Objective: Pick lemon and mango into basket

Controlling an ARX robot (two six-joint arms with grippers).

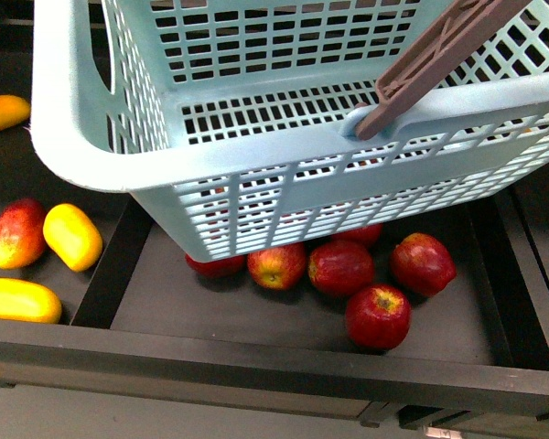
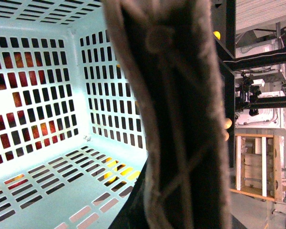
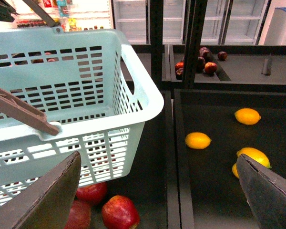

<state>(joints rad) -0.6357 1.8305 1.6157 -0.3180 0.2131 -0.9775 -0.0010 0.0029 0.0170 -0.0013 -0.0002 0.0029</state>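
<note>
R fingers (image 3: 43, 195) stand wide apart, hanging over the dark display trays; one finger shows in front of the basket (image 3: 133, 95), the other over the lemon tray (image 3: 214, 191). L fingers: can't tell if apart or together, since a blurred dark strip w/ pale fuzzy edges (image 2: 171, 119) sits close to the lens and fills the middle of the left wrist view. Behind it is the basket's slotted inside, w/ red and yellow fruit showing thru the slots. Basket is light aqua w/ a brown handle (image 1: 439, 64) and sits raised and tilted over the apple tray (image 1: 284, 320). Its lower edge hides part of the red apples (image 1: 339, 267) below. A lemon (image 3: 198, 140) lies in the next tray over, across a divider from the basket. Other lemons (image 3: 247, 116) lie near it, two of them together. More apples (image 3: 205, 64) lie in a tray further back. In the front view the mango (image 1: 18, 233), red going to yellow, lies in the compartment left of the apple tray. It lies just beside a plain yellow mango (image 1: 71, 236). A long yellow mango (image 1: 18, 300) lies nearer the camera.
</note>
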